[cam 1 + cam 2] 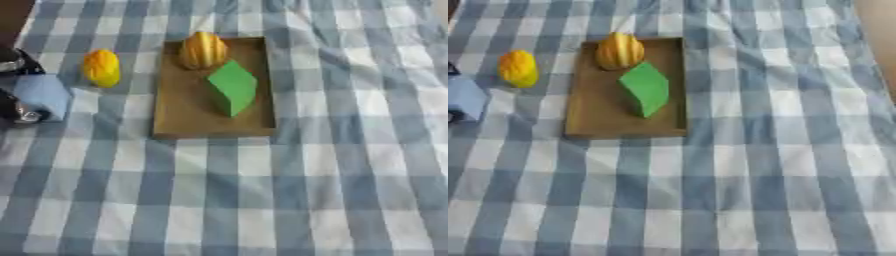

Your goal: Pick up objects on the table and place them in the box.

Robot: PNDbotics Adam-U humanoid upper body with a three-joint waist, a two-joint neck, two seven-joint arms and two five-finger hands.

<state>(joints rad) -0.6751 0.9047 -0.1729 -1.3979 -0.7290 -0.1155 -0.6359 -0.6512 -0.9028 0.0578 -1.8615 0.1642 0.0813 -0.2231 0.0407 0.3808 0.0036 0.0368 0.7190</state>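
While the robot's left hand [19, 107] is clamping a pale-blue block [44, 95] w/ its jaws, it's risking clipping the yellow-orange fruit [101, 68] en route to the shallow brown box [175, 112].

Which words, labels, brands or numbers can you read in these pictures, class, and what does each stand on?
None: no writing shows on the box, the green block, the yellow fruit, the croissant, the pale blue object or the checked cloth.
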